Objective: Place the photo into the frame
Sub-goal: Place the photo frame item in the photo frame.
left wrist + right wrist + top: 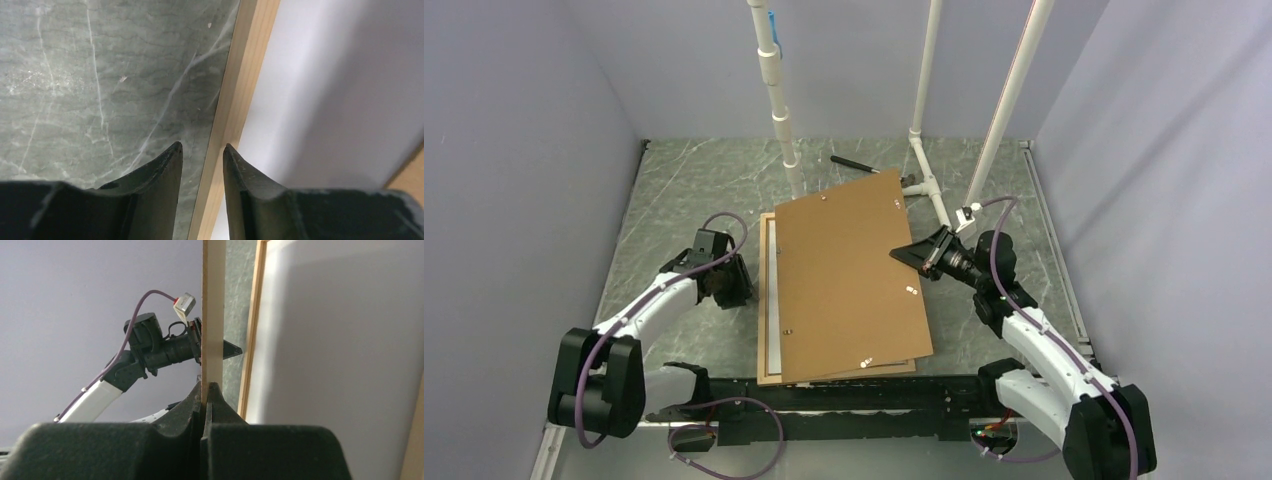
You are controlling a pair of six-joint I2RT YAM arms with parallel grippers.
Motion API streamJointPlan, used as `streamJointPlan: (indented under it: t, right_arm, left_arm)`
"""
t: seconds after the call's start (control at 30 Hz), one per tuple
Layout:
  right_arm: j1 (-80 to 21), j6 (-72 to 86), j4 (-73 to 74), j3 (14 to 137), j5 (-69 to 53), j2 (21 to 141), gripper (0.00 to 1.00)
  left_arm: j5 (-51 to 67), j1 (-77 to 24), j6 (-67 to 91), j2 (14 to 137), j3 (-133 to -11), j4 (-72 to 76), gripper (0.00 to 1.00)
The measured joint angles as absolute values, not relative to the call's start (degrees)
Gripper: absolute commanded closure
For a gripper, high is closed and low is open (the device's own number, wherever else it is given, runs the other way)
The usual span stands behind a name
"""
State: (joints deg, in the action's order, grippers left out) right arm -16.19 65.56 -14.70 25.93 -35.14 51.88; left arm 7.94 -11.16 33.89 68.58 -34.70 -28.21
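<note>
The light-wood frame (763, 300) lies flat on the marble table, mostly covered by a brown backing board (844, 280) that is tilted up on its right side. My right gripper (916, 256) is shut on that board's right edge; in the right wrist view the board (212, 315) runs edge-on out of the gripper (209, 385). Under it lie the frame's rail (251, 330) and the photo (340, 340), white back up, inside the frame. My left gripper (202, 146) stands open over the frame's left rail (240, 85), beside the photo (340, 90).
White pipe posts (779, 90) (1009, 100) rise at the back, with a pipe joint (924, 175) on the table just behind the board. A black tool (852, 162) lies by the far edge. Grey walls close in the left and right sides.
</note>
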Motion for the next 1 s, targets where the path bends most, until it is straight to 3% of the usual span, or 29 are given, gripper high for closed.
streamJointPlan:
  t: [0.33,1.0]
  right_arm:
    - [-16.3,65.8,-20.3,21.6,-32.6,57.9,1.00]
    - [-18.9,66.0,-27.1,20.8,-30.3,65.8,1.00]
  left_arm:
    - [6.9,-11.2,33.9,71.8,-34.0,-25.8,0.70]
    - [8.3,-12.9,33.6,78.3,-35.3,-18.9,0.76]
